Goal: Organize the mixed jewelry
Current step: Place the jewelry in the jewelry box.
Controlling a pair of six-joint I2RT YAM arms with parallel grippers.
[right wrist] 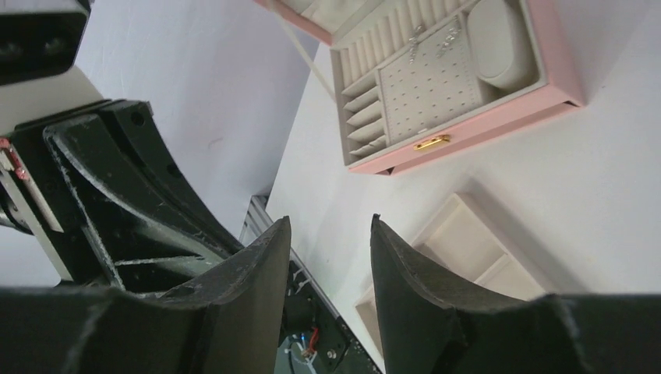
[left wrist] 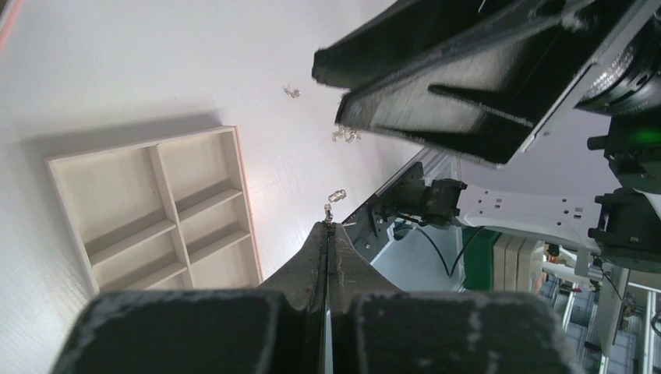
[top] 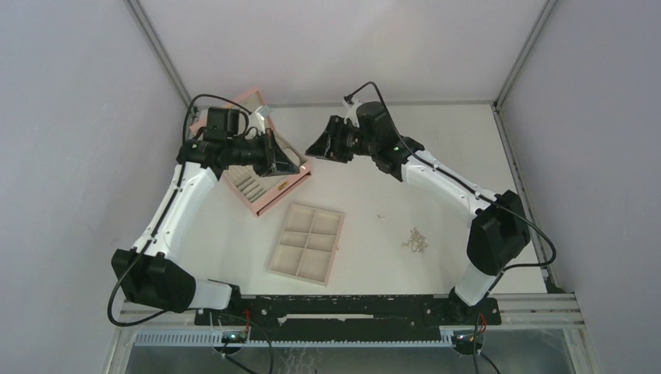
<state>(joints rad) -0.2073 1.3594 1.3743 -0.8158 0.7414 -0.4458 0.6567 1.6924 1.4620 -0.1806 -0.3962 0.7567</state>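
My left gripper (top: 297, 165) is raised beside the open pink box (top: 269, 183). In the left wrist view its fingers (left wrist: 328, 226) are shut on a tiny silver earring-like piece (left wrist: 335, 199) that sticks out of the tips. My right gripper (top: 313, 149) faces it from close by, open and empty (right wrist: 327, 222). More jewelry lies on the table at the right: a small chain cluster (top: 415, 240) and a tiny piece (top: 381, 216). They also show in the left wrist view as the cluster (left wrist: 345, 135) and the piece (left wrist: 291, 92). Two small silver pieces (right wrist: 448, 35) sit on the box's dotted pad.
The beige six-compartment tray (top: 308, 243) lies in front of the box; it shows empty in the left wrist view (left wrist: 156, 210). The box (right wrist: 460, 78) has ring rolls and a gold clasp. Enclosure walls stand on three sides. The two grippers are close together.
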